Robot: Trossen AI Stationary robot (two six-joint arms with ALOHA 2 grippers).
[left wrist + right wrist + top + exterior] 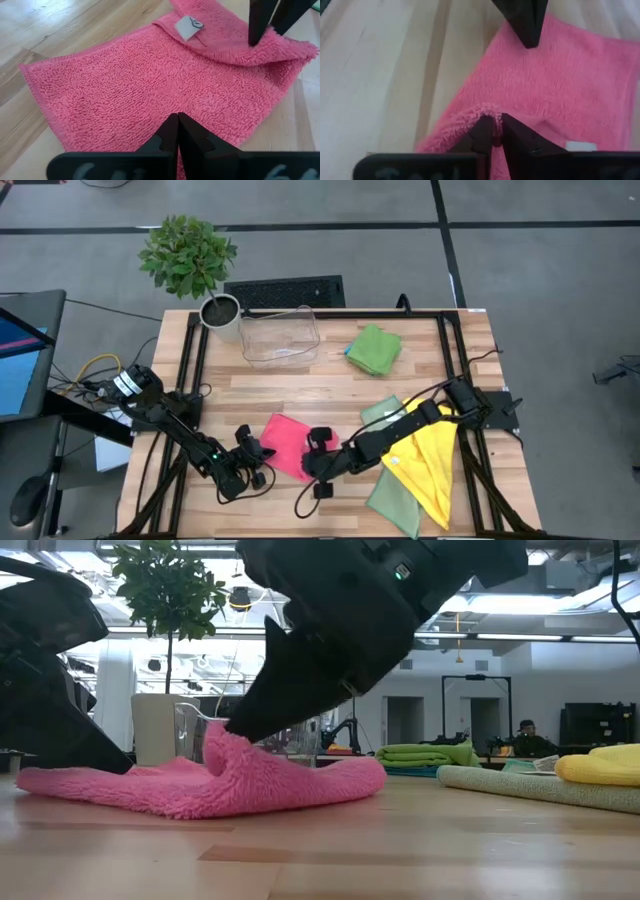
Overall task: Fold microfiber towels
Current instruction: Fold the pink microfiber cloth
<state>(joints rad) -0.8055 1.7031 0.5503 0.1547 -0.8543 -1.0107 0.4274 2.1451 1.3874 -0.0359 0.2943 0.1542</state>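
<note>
Wooden-plank worktop (300, 395) stands on grey floor, an office behind. Left end effector (177, 122) presses shut on the pink towel (288, 442). Right end effector (493, 125) pinches its folded edge.

Wooden table (300, 395) (towels (285, 442), bin (279, 337), plant pot (221, 317)).

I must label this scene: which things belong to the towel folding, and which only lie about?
Job: pink towel, pinched by right gripper; left gripper on it; green towel; yellow towel; sage towel.
Lying about: bin, plant.
</note>
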